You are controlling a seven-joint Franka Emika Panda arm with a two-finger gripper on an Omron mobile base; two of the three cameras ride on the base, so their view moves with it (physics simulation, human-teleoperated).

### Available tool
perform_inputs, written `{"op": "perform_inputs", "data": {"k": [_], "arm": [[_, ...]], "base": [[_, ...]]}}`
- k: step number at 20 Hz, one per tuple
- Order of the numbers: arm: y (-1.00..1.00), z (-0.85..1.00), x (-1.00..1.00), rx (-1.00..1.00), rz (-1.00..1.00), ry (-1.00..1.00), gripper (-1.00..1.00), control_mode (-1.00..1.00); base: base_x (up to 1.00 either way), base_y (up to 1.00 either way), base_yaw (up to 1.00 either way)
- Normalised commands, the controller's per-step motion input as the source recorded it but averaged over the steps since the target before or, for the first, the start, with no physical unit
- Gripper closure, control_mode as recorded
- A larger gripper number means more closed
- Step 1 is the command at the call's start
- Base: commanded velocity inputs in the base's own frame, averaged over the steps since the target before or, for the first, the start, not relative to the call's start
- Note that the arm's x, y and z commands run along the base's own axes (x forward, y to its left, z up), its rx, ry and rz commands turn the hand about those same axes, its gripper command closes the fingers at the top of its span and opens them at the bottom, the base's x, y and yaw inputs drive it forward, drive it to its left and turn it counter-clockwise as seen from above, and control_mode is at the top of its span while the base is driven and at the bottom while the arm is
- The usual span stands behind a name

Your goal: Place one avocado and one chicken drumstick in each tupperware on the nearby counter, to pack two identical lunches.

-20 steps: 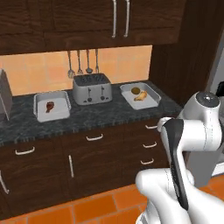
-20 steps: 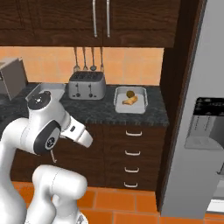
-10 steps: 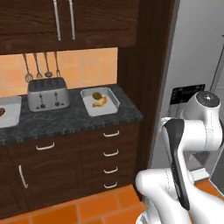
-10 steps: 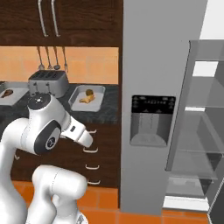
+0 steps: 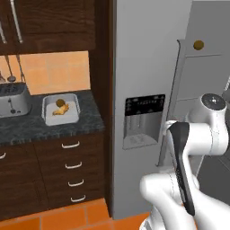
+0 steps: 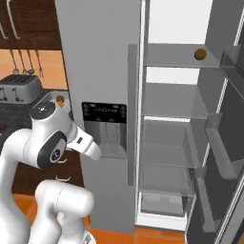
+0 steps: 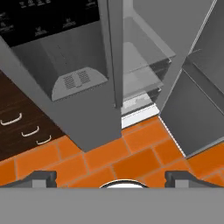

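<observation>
jaws wide, empty (over orange floor); avocado on open fridge shelf.

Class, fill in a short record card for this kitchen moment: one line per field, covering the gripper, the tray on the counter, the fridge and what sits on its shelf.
gripper: open, empty, pointing down at the orange floor tiles
tupperware: one pale tray on the dark counter, right of the toaster
tray contents: one avocado and one golden-tan chicken drumstick
fridge: door swung open, clear shelves showing
upper fridge shelf: a second avocado, not yet picked
</observation>
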Motion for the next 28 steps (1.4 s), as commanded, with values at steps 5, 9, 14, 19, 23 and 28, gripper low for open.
{"op": "perform_inputs", "data": {"k": [5,9,14,19,23,28], "arm": [[0.0,0.0,0.0,0.0,0.0,0.0,-1.0,1.0],[0.0,0.0,0.0,0.0,0.0,0.0,-1.0,1.0],[0.0,0.0,0.0,0.0,0.0,0.0,-1.0,1.0],[0.0,0.0,0.0,0.0,0.0,0.0,-1.0,1.0],[0.0,0.0,0.0,0.0,0.0,0.0,-1.0,1.0],[-0.21,0.04,0.1,0.0,0.0,0.0,-1.0,-1.0]], "base": [[0.11,-0.99,0.16],[0.18,-0.61,0.07],[0.23,-0.29,0.01],[0.48,-0.08,0.0],[0.46,-0.15,0.0],[0.14,-0.07,0.0]]}}
